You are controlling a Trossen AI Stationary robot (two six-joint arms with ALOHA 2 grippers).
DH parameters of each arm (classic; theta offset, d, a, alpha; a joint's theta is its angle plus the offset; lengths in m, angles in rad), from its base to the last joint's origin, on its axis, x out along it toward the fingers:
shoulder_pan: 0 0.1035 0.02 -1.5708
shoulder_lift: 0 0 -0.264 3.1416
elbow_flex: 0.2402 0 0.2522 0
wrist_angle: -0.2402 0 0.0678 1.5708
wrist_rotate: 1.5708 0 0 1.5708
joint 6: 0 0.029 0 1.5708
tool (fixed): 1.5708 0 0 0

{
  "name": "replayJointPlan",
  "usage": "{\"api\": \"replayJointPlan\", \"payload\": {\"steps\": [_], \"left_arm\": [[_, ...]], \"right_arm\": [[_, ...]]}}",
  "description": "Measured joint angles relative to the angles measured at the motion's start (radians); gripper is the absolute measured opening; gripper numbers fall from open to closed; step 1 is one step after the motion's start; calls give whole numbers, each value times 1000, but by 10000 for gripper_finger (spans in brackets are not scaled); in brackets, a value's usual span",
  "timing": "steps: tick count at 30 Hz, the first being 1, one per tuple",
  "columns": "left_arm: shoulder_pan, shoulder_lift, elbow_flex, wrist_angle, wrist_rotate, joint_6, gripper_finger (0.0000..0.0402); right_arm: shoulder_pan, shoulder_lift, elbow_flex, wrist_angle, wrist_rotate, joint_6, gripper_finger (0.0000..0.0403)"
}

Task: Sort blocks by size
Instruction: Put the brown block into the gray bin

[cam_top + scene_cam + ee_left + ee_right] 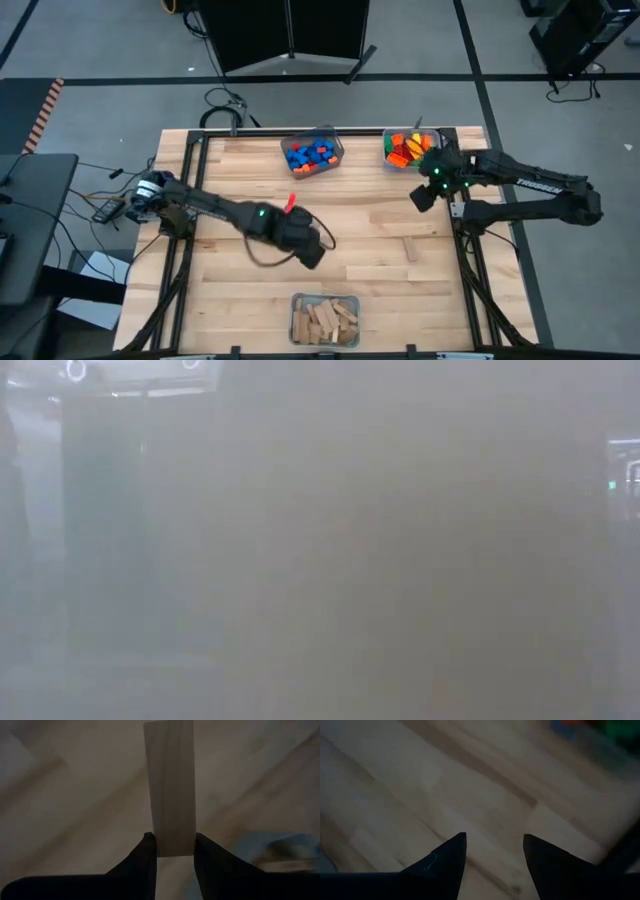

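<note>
High view has the whole wooden table (pixel 380 225) laid out. The left gripper (pixel 312 252) sits out over the middle of the table, a bit toward the front, and the left wrist view shows what it's got: a plain tan wooden block (pixel 170 785) pinched at one end between the two dark fingers (pixel 145 857), with the rest of the block sticking out forward over the table surface. So that one is clamped on the block, no doubt about it.

The right gripper (pixel 422 198) is over on the right side near the back, just in front of the bin of mixed bricks (pixel 410 148) (orange, green, yellow, red stuff). In the right wrist view its fingers (pixel 445 857) stand apart with nothing but bare table between them, so it's open and empty.

Other bits: a bin of blue bricks (pixel 312 153) sits at the back middle, and a bin of wooden blocks (pixel 325 320) sits at the front edge, holding a loose heap of tan pieces. A small red piece (pixel 291 203) shows right beside the left arm, and one more tan wooden block on the table (pixel 410 249) lies by itself right of centre.

Low view is just grey haze; can't make out anything useful there.
</note>
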Motion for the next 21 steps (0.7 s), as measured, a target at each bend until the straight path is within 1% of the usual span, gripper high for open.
{"api": "replayJointPlan", "payload": {"steps": [3,5,7,9,16,18,21], "left_arm": [[-58,-1,0,57,-31,-161,103],[-97,3,0,76,-54,-256,103],[-136,11,0,112,-69,-341,103],[-173,30,0,140,-80,-416,103],[-269,102,2,275,-85,-571,103],[-283,128,3,320,-85,-591,103],[-300,174,48,335,-67,-595,103]], "right_arm": [[64,-29,-30,-52,26,89,210],[109,-48,-39,-86,71,144,207],[156,-64,-40,-111,111,199,203],[202,-74,-40,-116,127,246,198],[367,-82,-40,-108,142,391,179],[410,-80,-40,-108,156,424,175],[461,-77,-40,-105,182,465,170]]}}
